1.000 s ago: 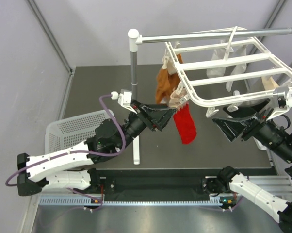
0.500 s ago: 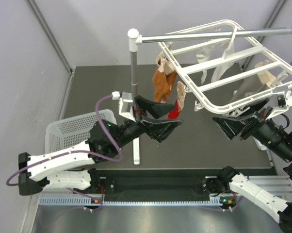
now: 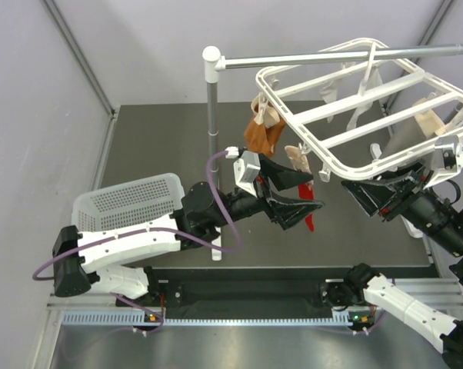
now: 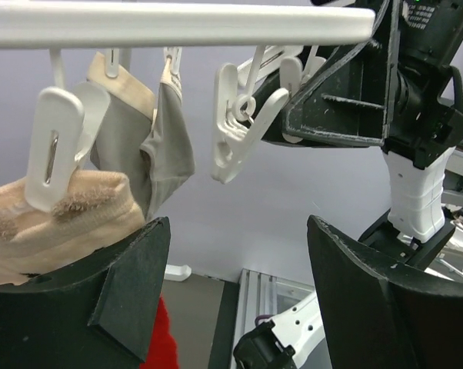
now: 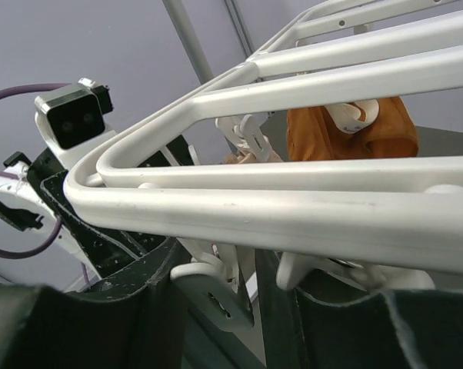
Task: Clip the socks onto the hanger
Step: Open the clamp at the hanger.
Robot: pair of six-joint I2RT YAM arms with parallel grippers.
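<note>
left gripper (image 4: 238,231): spread wide, under peg (image 4: 243,127)
right gripper (image 5: 228,288): at hanger (image 5: 293,215) rim, closure unclear
red sock (image 3: 311,221): just below left gripper

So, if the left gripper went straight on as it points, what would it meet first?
Probably the empty clip peg hanging from the hanger, ahead between its open fingers; depth is unclear.

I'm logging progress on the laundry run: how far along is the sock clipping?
Done: an orange sock, a grey sock and a red sock, pegged by its pale cuff, hang from the hanger. In hand: no sock; the left gripper's jaws stand open beside an empty peg. Left: no loose sock shows.
</note>
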